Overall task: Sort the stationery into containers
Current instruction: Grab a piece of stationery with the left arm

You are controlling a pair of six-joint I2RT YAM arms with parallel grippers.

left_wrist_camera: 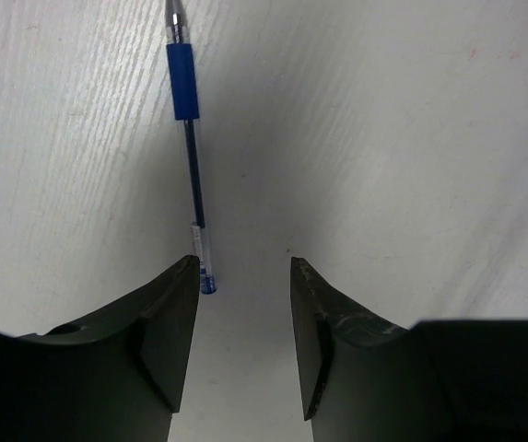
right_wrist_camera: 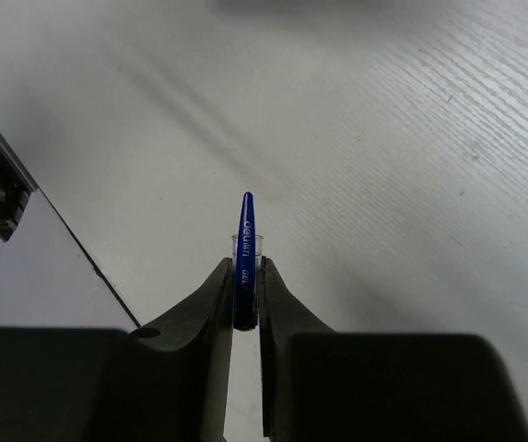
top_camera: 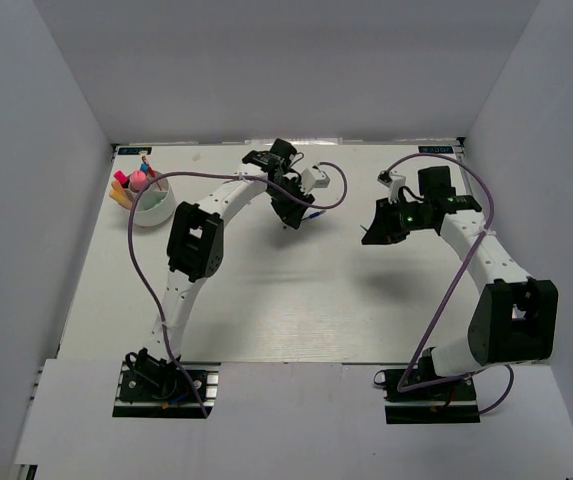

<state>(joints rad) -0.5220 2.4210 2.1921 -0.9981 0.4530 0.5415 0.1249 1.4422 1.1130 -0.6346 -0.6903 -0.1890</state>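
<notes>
A thin blue pen lies uncapped on the white table. Its rear end reaches the tip of my left gripper's left finger. My left gripper hangs open just over the table, and the pen's rear end shows between its jaws. My right gripper is shut on a clear pen cap with a blue clip and holds it above the table at mid right. The round white bowl stands at the far left with pink, orange and red stationery sticking out of it.
White walls enclose the table on the left, back and right. A purple cable loops over the table beside the left arm. A dark table edge with hardware shows in the right wrist view.
</notes>
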